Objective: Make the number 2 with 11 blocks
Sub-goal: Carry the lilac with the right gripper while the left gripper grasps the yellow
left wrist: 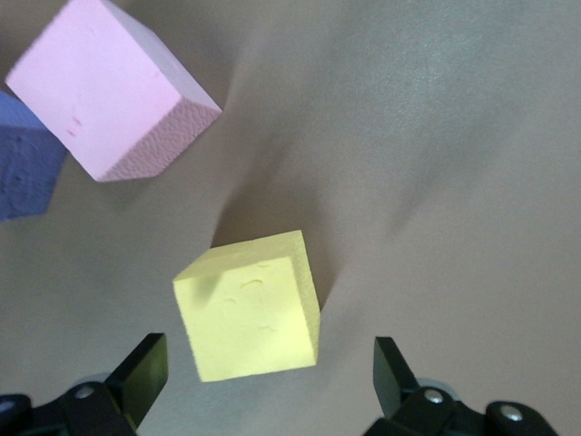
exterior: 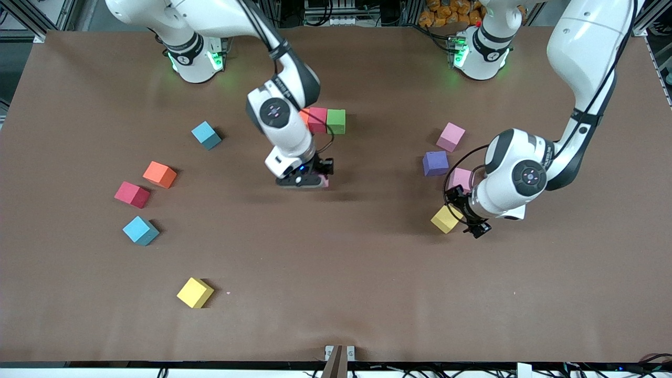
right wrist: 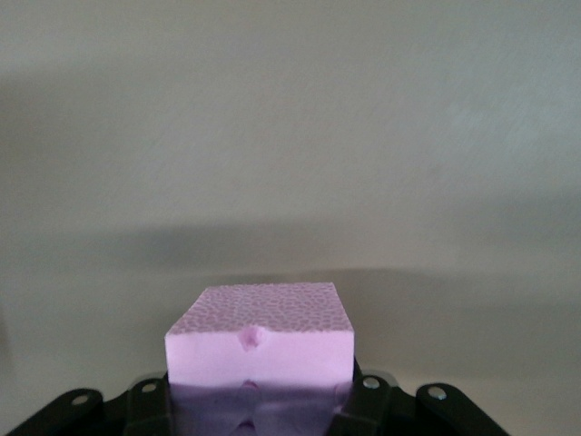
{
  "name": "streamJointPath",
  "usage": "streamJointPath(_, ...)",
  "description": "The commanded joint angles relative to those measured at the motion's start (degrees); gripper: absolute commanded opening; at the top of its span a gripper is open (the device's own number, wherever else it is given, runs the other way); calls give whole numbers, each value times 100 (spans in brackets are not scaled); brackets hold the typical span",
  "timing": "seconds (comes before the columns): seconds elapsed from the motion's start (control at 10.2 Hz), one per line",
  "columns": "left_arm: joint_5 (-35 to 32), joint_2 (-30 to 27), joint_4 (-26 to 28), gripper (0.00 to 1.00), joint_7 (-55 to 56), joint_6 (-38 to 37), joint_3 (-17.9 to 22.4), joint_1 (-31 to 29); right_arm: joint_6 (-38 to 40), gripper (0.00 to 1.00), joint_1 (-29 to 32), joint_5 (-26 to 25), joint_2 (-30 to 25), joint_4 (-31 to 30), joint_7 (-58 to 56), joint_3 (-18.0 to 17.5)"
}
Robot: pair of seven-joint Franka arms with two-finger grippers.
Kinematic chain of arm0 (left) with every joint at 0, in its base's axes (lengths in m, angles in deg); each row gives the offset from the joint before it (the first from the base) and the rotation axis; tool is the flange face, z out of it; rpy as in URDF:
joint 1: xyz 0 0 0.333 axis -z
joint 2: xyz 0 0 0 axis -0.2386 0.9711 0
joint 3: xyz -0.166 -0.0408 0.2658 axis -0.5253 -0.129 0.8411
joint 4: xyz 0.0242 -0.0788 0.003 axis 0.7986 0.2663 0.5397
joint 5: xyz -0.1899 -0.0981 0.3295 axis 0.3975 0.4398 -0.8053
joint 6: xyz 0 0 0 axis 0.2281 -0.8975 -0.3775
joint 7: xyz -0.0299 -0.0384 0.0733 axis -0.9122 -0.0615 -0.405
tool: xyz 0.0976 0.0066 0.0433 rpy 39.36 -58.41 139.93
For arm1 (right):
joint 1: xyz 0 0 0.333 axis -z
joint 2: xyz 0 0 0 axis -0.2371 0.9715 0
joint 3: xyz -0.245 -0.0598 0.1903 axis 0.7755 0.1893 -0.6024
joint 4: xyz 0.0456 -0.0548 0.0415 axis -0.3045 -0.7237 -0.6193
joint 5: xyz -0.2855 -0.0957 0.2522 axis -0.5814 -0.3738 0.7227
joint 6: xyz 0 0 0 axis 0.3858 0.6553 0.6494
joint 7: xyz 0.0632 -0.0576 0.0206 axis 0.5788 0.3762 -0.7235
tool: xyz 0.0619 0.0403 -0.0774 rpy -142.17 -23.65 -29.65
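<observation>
The right gripper (exterior: pixel 315 181), mid-frame, pinches a pink block (right wrist: pixel 259 350): light foam, best squeezed on flat sides. The left gripper (exterior: pixel 467 218), spread, hovers over a yellow block (exterior: pixel 445 219) at right.

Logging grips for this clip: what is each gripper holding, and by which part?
Right gripper: pink block, clamped by two side faces. Left gripper: nothing, open over yellow block.

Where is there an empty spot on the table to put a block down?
The biggest bare patch is the table's middle, between the yellow block nearest the front camera and the yellow block under the left gripper. It is crowded around the purple block and beside the red block and green block.
</observation>
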Motion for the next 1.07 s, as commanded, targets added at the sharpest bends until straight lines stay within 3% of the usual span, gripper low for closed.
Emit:
streamJointPath(0.0,-632,377,-287,100,935,8,14,145,103,52,-281,-501,-170,-117,655,50)
streamJointPath(0.2,-819,466,-288,100,1281,8,14,163,218,52,-500,-1134,-118,-126,1418,50)
streamJointPath(0.39,-819,423,-279,100,1343,-53,6,189,236,52,-642,-1269,-82,-161,1799,15)
streamJointPath(0.78,-740,282,-288,100,1361,-509,-47,172,227,52,-370,-1803,-143,-257,2406,-555)
streamJointPath(0.98,-723,264,-279,100,1491,-650,-47,180,218,52,-335,-1840,-117,-336,2389,-582)
